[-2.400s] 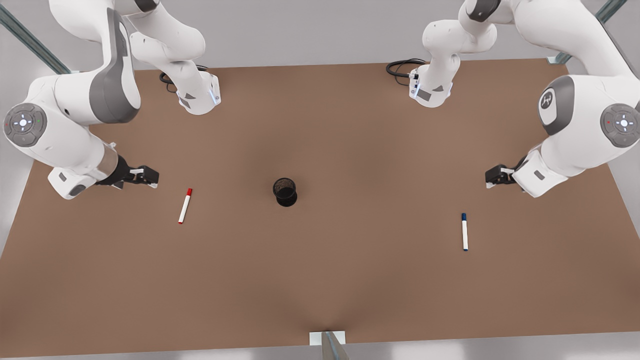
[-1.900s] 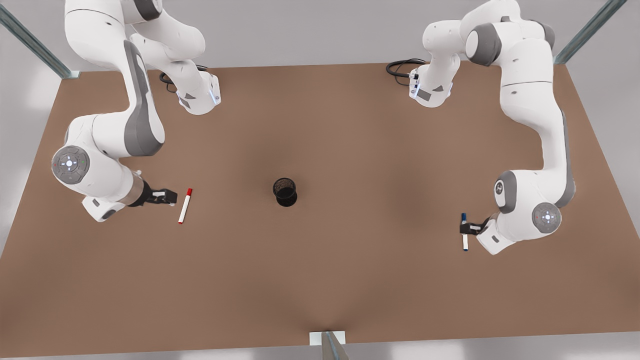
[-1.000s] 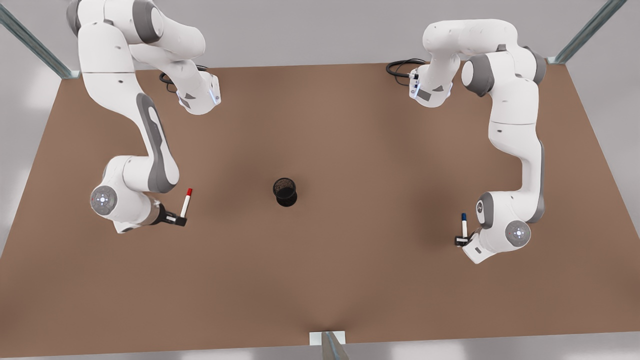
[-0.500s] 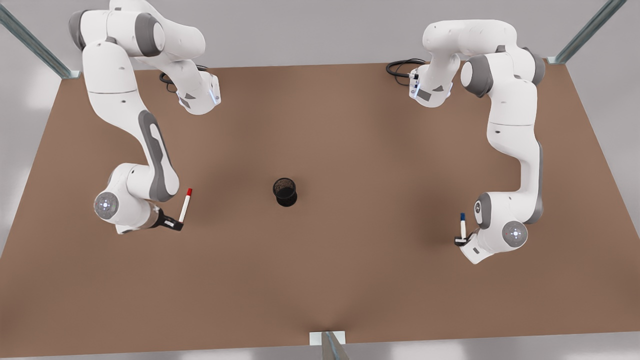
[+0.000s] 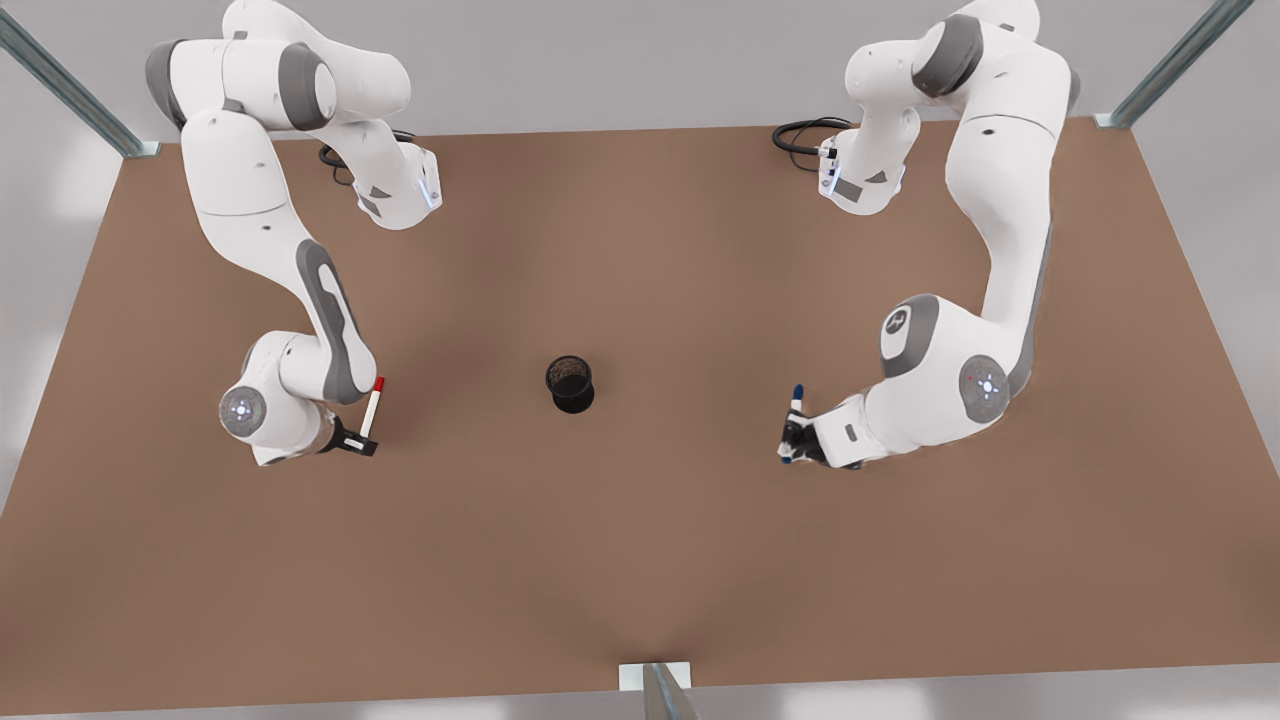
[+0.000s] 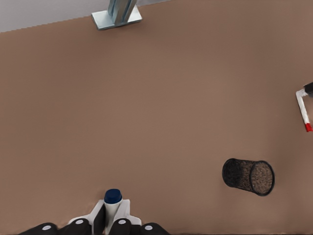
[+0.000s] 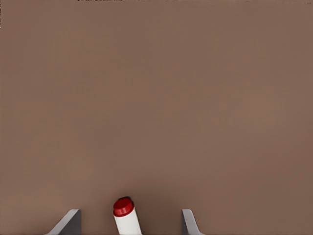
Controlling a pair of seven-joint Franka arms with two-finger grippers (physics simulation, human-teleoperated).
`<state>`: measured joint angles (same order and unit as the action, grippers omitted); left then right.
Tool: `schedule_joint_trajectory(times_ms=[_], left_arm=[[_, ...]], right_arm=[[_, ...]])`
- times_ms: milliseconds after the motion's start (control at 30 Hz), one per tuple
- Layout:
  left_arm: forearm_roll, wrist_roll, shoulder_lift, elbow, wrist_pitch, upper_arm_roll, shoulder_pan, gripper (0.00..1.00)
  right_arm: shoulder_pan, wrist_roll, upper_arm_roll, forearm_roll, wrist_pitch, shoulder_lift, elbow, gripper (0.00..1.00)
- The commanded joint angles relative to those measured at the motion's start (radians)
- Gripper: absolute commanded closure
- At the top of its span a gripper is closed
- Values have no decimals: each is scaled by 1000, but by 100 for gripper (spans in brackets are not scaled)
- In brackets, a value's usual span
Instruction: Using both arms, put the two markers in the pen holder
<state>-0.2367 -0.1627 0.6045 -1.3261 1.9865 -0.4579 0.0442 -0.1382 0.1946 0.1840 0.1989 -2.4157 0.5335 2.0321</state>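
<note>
The left gripper (image 5: pixel 793 443) clamps the blue marker (image 5: pixel 795 404), at four o'clock from the pen holder (image 5: pixel 570 383). The right gripper (image 5: pixel 360 444) straddles the red marker (image 5: pixel 372 408), fingers (image 7: pixel 188 223) apparently spread.

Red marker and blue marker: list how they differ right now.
The red marker lies on the table between the right gripper's open fingers; the blue marker is clamped in the left gripper. Red cap versus dark blue. Both have white barrels.

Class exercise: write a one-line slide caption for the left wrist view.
Left gripper holds the blue-capped marker above the brown table, pen holder ahead.
</note>
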Motion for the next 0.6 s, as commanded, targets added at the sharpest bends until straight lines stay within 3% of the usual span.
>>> schedule_joint_trajectory(times_ms=[0, 67, 200, 367, 500, 567], left_arm=[[-222, -244, 32, 13, 107, -71, 60, 79], [-265, -354, 44, 19, 264, -96, 120, 79], [-300, -437, 155, 36, 759, -99, 338, 79], [-311, -468, 216, 28, 934, -93, 418, 79], [-311, -472, 222, -16, 943, -91, 425, 79], [-311, -509, 221, -56, 965, -91, 425, 79]], right_arm=[[-3, -205, 0, 1, -56, 0, 2, 19], [-3, -224, 0, -18, -62, -1, 4, 19], [-12, -233, 0, -29, -62, -4, 11, 21], [-11, -231, -3, -29, -65, -4, 28, 26], [-12, -225, -8, -29, -76, -3, 36, 31], [-12, -225, -9, -27, -76, -3, 36, 40]])
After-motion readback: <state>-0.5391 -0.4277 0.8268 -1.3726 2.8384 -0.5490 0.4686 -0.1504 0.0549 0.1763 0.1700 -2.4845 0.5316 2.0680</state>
